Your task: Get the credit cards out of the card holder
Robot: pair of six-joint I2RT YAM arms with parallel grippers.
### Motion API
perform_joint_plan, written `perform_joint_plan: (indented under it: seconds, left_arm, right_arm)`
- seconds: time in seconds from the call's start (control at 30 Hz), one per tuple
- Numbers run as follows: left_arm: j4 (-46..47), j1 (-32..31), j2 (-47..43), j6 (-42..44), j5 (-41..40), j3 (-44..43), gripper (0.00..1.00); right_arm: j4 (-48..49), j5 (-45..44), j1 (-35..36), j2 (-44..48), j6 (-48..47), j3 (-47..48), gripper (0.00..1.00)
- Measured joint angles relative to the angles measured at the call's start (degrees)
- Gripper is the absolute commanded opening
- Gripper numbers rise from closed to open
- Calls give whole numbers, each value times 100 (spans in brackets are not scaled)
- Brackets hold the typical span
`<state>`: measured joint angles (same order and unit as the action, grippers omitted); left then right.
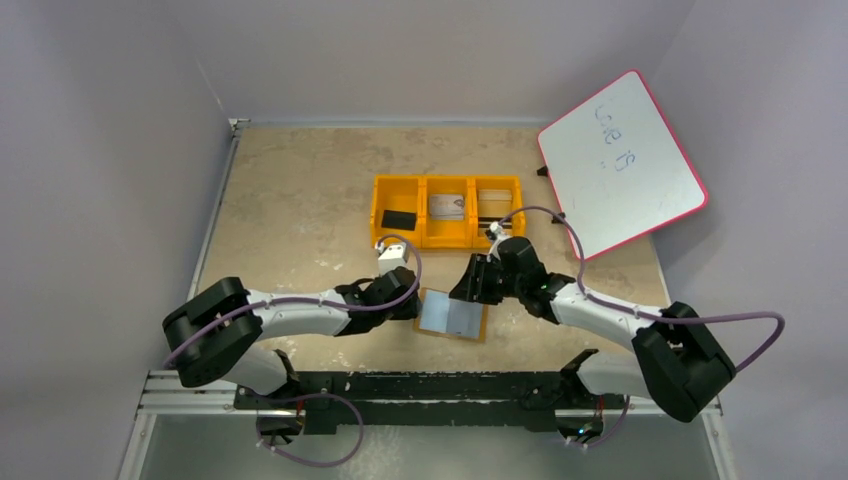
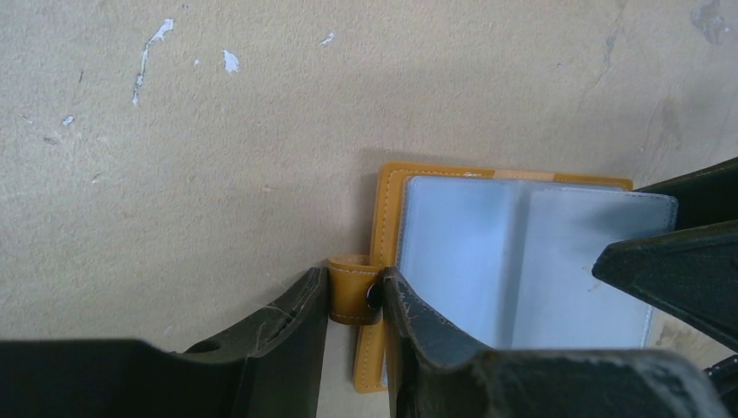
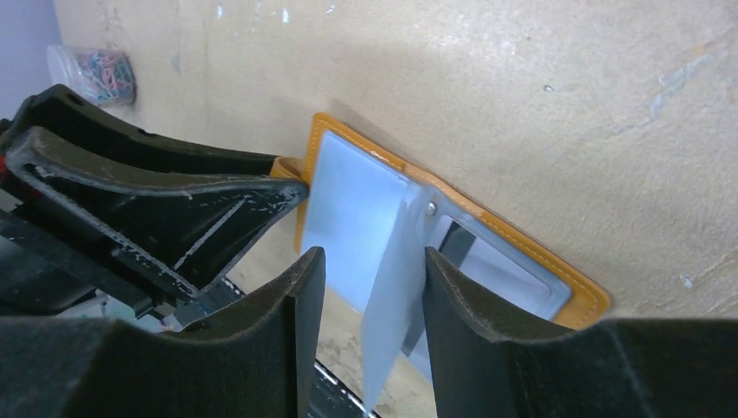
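Observation:
The tan card holder [image 1: 455, 316] lies open near the table's front edge, its pale blue-grey pockets [image 2: 487, 252] facing up. My left gripper [image 2: 352, 279] is shut on its small strap tab [image 2: 348, 294], by the dark stud, at the holder's left edge. My right gripper [image 3: 372, 257] is open over the holder's [image 3: 522, 252] right half. A lifted blue-grey pocket leaf [image 3: 396, 287] stands between its fingers and leans on the right one. A card with a black stripe shows inside the holder. Two credit cards [image 1: 450, 206] [image 1: 492, 198] lie in the orange tray.
The orange three-compartment tray [image 1: 447, 184] sits behind the holder, with a black block [image 1: 398, 219] in its left compartment. A pink-rimmed whiteboard [image 1: 620, 165] leans at the back right. A jar of paper clips [image 3: 91, 70] shows in the right wrist view.

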<state>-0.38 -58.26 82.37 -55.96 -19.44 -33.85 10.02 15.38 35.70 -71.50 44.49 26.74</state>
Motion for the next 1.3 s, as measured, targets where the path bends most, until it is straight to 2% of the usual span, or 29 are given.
perform_joint_plan:
  seconds: [0.27, 0.47, 0.7, 0.9, 1.1, 1.2, 1.3]
  left_arm:
    - [101, 0, -2, -42, 22, 0, 27]
    - [173, 0, -127, -129, 0, 68, 30]
    - [-7, 0, -970, -525, -468, 457, 35]
    - [-396, 0, -2006, -887, -1014, 787, 39]
    - [-341, 0, -2363, -737, -1008, 782, 41]
    - [-144, 0, -2173, -551, -734, 656, 41]
    - [212, -2, -1814, -378, -367, 481, 41]
  right_arm:
    - [107, 417, 4, -120, -125, 70, 49]
    - [645, 1036, 81, -527, -131, 81, 52]
    - [876, 1266, 282, -1257, -170, 450, 53]
    - [629, 1069, 293, -1311, -363, 748, 54]
    - [-20, 420, 304, -562, -446, 839, 54]
    - [-413, -192, 317, 28, -356, 822, 49]
    - [-452, -446, 315, 420, -245, 590, 45]
